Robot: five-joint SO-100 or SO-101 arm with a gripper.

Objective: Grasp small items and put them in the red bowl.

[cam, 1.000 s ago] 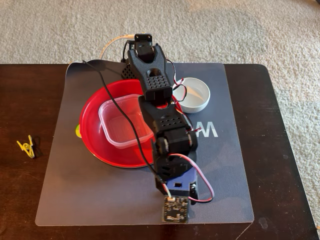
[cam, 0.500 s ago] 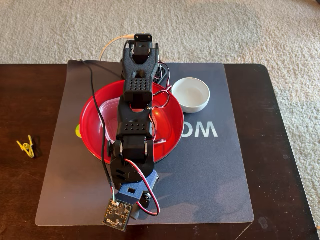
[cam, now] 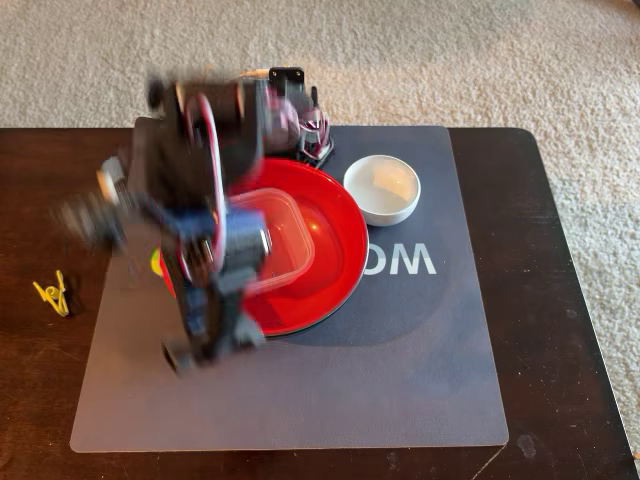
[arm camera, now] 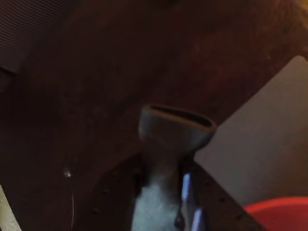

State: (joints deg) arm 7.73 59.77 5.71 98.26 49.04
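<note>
The red bowl (cam: 335, 235) sits on the grey mat, and the clear square tub (cam: 285, 235) lies inside it. It shows as a red edge in the wrist view (arm camera: 279, 214). My arm is motion-blurred over the bowl's left side. My gripper (cam: 195, 345) hangs low at the mat's left part. In the wrist view my gripper (arm camera: 171, 163) is shut on the dark grey spool-shaped bar (arm camera: 175, 127), which stands up between the jaws. The tiny yellow clip (cam: 52, 296) lies on the bare table at the far left.
A small white bowl (cam: 382, 188) stands right of the red bowl. The grey mat (cam: 400, 380) covers the middle of the dark wooden table (cam: 570, 300). A small yellow-green thing (cam: 157, 262) peeks out behind the arm. Carpet lies beyond the table.
</note>
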